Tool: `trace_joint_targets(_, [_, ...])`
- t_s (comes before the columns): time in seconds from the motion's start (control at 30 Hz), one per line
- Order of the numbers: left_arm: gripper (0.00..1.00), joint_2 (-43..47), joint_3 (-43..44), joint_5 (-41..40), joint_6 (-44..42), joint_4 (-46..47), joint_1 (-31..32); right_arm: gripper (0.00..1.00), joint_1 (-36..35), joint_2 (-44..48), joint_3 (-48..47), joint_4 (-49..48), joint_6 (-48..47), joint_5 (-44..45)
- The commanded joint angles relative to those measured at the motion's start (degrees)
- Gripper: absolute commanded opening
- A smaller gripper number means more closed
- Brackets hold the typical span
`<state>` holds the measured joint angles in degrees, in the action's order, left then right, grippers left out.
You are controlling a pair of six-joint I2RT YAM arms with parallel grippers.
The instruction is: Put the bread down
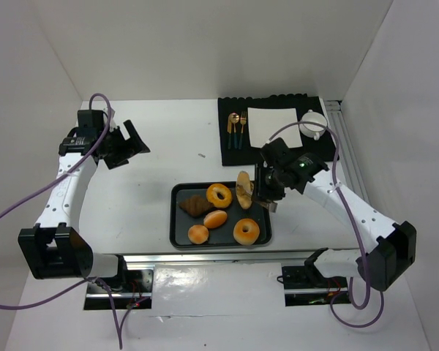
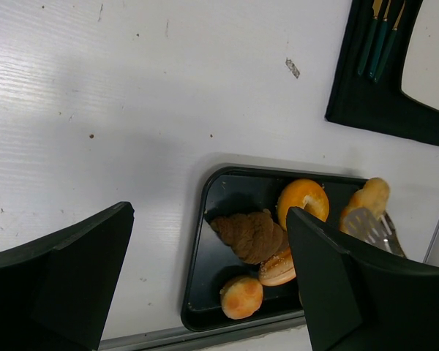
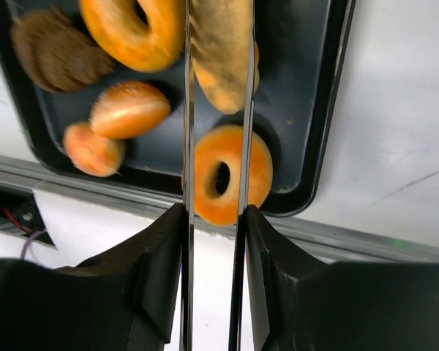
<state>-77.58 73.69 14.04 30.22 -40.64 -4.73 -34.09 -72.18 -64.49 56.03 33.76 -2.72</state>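
So, the bread in question is a long, pale-brown roll with a dull, slightly mottled crust. It's pinched between the two thin, shiny metal blades of a pair of tongs, over the far right part of a shallow black tray with rounded corners. The right pincer is squeezed in on the tongs, its black fingers pressed against the outside of both blades, so it's the tongs touching the roll, not the pincer itself. I honestly can't tell if the roll's lower end rests on the tray or hangs just above it. Also in the tray are a glossy orange ring at the back middle beside the roll and a second ring at the front right. There's also a dark brown twisted pastry with a rough surface, an oval bun and a small round bun. The right wrist view is a bit blurry and cuts the roll off at the top edge. The left pincer hangs over the white tabletop, well apart from the tray, spread wide with nothing in it. Farther back is a black mat carrying a white square napkin, some cutlery too small to make out, and a small white round dish.
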Motion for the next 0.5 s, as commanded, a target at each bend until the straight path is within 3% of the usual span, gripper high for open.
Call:
trace_joint_targets(0.0, [0.99, -0.47, 0.23, 0.37, -0.25, 1.53, -0.28, 0.38, 0.34, 0.29, -6.52, 0.75, -0.97, 2.98])
trace_joint_targets(0.23, [0.99, -0.99, 0.23, 0.90, -0.25, 2.06, -0.28, 0.38, 1.82, -2.08, -14.96, 0.67, -4.04, 11.68])
trace_joint_targets(0.47, [0.99, -0.99, 0.23, 2.04, -0.25, 2.06, -0.28, 0.38, 12.72, -14.02, -24.18, -17.32, -12.91, 13.98])
